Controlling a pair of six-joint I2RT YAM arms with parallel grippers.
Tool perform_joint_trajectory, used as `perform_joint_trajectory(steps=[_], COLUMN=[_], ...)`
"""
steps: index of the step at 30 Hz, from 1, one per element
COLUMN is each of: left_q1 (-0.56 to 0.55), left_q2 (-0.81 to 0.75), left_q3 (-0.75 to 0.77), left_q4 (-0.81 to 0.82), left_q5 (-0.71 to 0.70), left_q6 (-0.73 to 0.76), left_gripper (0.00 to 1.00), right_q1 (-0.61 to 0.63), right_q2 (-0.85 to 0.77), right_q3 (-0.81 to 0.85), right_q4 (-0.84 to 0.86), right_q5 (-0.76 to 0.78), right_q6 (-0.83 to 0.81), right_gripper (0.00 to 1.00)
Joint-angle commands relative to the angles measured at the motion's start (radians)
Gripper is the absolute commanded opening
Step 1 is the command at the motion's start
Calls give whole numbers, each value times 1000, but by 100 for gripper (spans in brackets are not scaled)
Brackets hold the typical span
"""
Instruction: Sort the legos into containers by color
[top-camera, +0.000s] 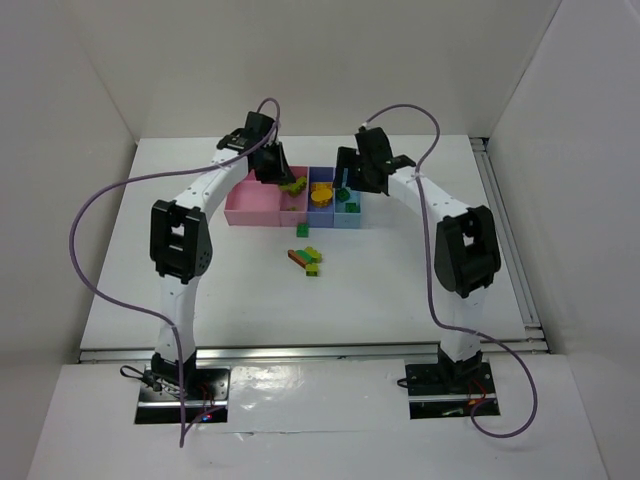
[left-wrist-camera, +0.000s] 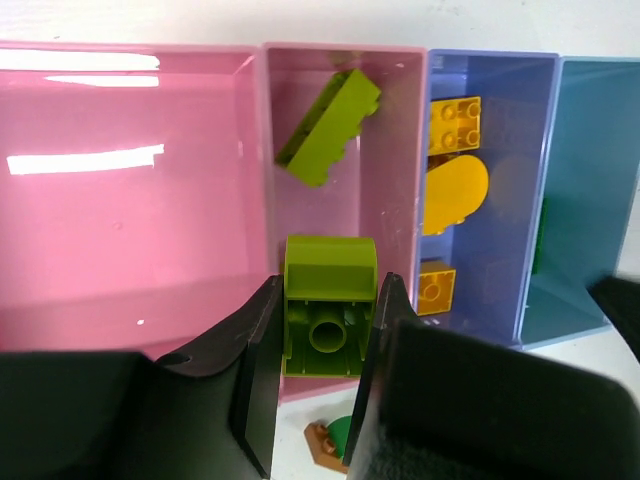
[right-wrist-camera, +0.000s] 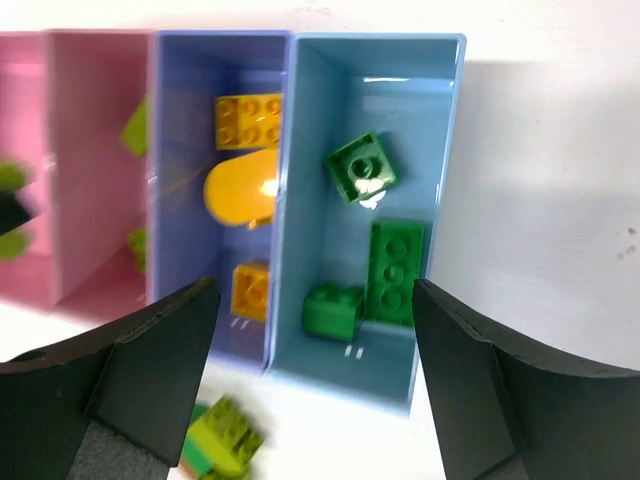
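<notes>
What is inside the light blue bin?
The light blue bin holds a square green brick, a long green brick and a small green brick beside it. Anything beneath them is covered.

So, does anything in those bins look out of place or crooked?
Only two small things: the yellow-green brick at the far end of the narrow pink bin and the square green brick in the light blue bin lie slanted, not square to the walls. Otherwise no bin mixes colours, and nothing looks spilled or damaged.
</notes>
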Motion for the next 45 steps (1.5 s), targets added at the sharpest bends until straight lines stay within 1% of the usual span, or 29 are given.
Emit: perform_joint_trajectory(steps=[1, 2, 3, 4, 6, 8, 9, 11, 13, 15, 16, 17, 18, 19, 20, 22, 23, 25, 26, 27, 29, 30, 34, 37, 41, 45], left_q1=[-30, -39, -39, -39, -48, -48, -48, -48, -48, -48, -48, -48, -48, -48, -39, -27, -27, -16, -4, 7, 16, 25, 35, 35, 35, 35], left_q2=[47, 47, 59, 59, 50, 19, 5, -59, -117, -186, -261, -301, -341, -431, -476, -556, -622, -676, -697, -729, -739, -751, -751, -751, -751, -783], left_q3=[87, 97, 108, 108, 108, 108, 108, 85, 33, -30, -115, -164, -220, -345, -408, -522, -613, -685, -735, -754, -784, -785, -804, -805, -823, -843], left_q4=[-39, -39, -39, -48, -48, -48, -48, -48, -48, -48, -48, -48, -32, -13, 29, 63, 76, 100, 100, 100, 100, 100, 100, 109, 119, 119], left_q5=[-14, -14, -14, -14, -14, -14, -14, -5, -5, -25, -55, -69, -70, -70, -79, -88, -88, -88, -77, -77, -77, -77, -77, -77, -77, -99], left_q6=[6, 6, 6, 6, 6, 6, 6, 15, 6, -6, -23, -41, -41, -52, -52, -77, -77, -89, -89, -89, -89, -89, -89, -89, -89, -89], left_gripper=[23, 32, 39, 51, 55, 63, 63, 64, 65, 65, 64, 64, 63, 63, 63, 63, 63, 63, 63, 63, 61, 61, 61, 61, 60, 59], right_q1=[4, 4, 13, 26, 36, 58, 67, 105, 134, 182, 199, 231, 243, 253, 262, 276, 288, 297, 297, 306, 306, 315, 338, 369, 394, 403], right_q2=[-160, -191, -203, -214, -255, -301, -315, -326, -337, -324, -315, -304, -269, -246, -223, -165, -151, -120, -111, -102, -102, -102, -148, -192, -205, -195], right_q3=[-46, -56, -71, -80, -108, -177, -238, -290, -338, -347, -347, -347, -332, -312, -275, -243, -223, -214, -205, -205, -195, -220, -289, -368, -425, -484], right_q4=[78, 78, 78, 55, 44, 35, 45, 64, 64, 53, 53, 32, 10, -14, -54, -85, -94, -94, -106, -117, -117, -117, -96, -47, -4, 82], right_q5=[-22, -22, -22, -22, -22, -51, -71, -114, -127, -139, -139, -127, -127, -127, -127, -127, -114, -90, -90, -73, -73, -73, -73, -56, -18, -8], right_q6=[11, 11, 11, 11, 0, -11, -11, -34, -43, -52, -69, -90, -101, -112, -123, -135, -135, -135, -135, -135, -144, -144, -101, -20, 90, 147], right_gripper=[84, 84, 83, 83, 82, 77, 76, 74, 74, 74, 74, 74, 76, 78, 79, 81, 81, 81, 79, 79, 79, 79, 89, 92, 92, 83])
